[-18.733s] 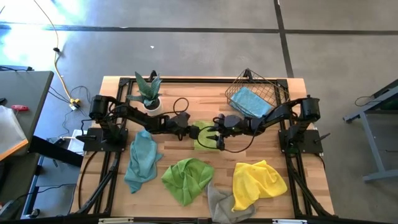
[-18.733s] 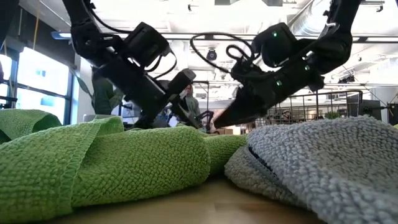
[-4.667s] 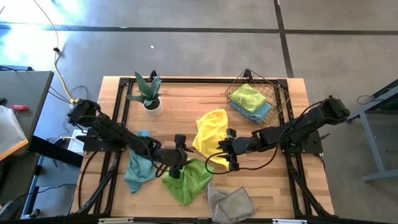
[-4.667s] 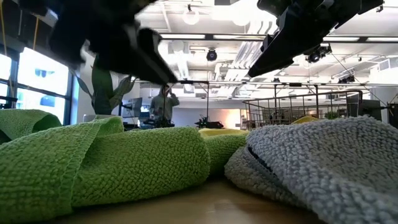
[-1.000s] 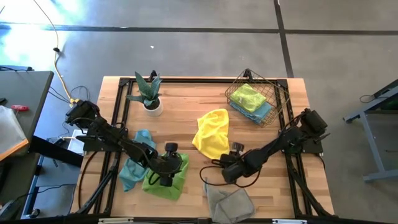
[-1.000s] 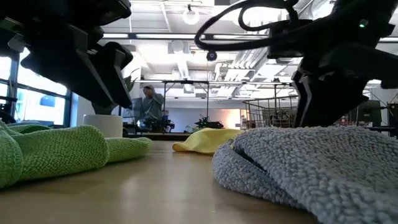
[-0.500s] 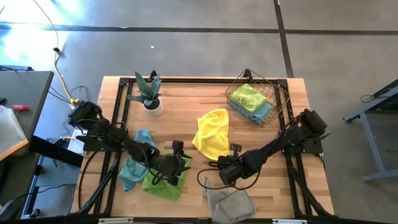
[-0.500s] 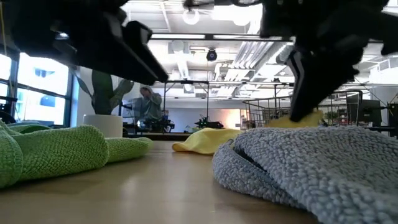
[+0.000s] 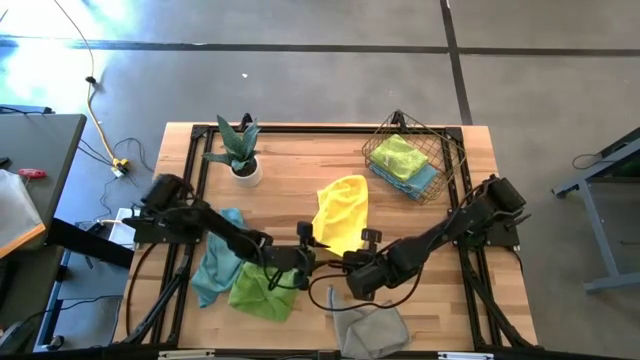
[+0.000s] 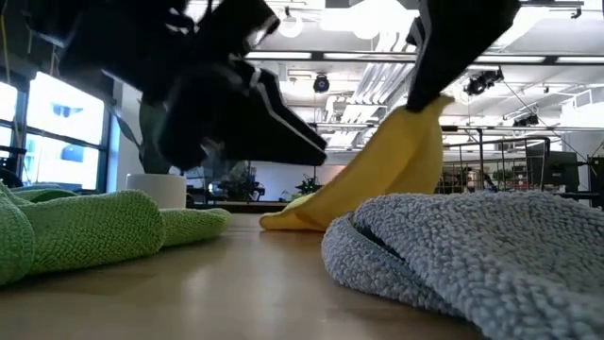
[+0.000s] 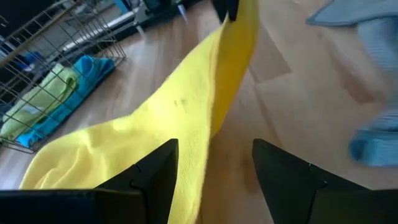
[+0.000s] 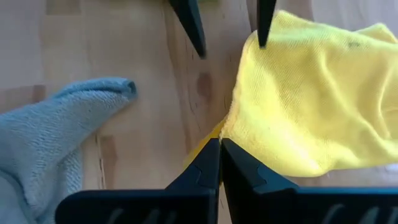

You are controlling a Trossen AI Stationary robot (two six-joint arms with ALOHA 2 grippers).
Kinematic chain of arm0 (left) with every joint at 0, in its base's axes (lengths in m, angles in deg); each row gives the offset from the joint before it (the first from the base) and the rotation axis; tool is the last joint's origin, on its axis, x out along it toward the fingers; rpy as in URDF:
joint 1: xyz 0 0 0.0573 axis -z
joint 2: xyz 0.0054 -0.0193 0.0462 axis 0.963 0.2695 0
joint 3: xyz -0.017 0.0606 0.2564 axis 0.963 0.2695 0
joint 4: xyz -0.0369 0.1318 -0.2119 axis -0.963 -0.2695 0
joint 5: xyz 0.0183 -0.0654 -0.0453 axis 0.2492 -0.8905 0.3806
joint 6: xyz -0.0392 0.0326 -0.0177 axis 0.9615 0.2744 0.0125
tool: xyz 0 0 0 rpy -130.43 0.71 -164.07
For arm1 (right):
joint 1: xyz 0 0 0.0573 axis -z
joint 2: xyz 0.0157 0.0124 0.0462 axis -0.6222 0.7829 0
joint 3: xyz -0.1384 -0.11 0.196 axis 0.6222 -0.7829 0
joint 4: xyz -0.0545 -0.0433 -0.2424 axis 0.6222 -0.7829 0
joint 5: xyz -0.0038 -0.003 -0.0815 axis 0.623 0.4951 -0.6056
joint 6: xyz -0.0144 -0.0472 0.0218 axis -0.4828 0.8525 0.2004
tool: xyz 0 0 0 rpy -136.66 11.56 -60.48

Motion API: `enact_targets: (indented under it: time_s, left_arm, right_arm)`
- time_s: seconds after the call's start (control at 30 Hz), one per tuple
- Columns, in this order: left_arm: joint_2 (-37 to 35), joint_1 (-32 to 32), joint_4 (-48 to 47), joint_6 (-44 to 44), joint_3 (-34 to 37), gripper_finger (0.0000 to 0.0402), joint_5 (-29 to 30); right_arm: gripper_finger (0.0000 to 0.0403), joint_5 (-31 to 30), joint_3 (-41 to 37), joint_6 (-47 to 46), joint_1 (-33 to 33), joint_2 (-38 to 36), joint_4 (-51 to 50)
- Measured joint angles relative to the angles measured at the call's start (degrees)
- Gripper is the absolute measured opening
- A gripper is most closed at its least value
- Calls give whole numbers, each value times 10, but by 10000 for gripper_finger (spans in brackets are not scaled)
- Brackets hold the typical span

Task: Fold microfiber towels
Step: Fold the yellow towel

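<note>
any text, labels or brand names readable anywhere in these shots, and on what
None can be read.
The towels, yellow, grey, green and teal, show no tags or print.
The basket, plant pot and table carry no label.
No marking can be made out on the left gripper or right gripper.
Nothing in the room behind the table can be read.

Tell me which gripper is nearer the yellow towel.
Right. The right gripper is shut on a corner of the yellow towel, lifting it off the table. The left gripper is open just beside the towel's near edge, facing it without touching it.
</note>
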Motion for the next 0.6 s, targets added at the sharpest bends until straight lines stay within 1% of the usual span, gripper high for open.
enact_targets:
  time_s: [0.2, 0.37, 0.6]
  left_arm:
    - [54, -24, 80, -30, -1, 197, 25]
    - [77, -37, 74, -53, 1, 197, 83]
    - [76, -42, 30, -45, 1, 197, 88]
  right_arm:
    - [0, -1, 25, 0, 4, 0, -16]
    - [0, -1, 46, 0, 10, 0, -41]
    - [0, -3, 84, -9, 11, 0, -101]
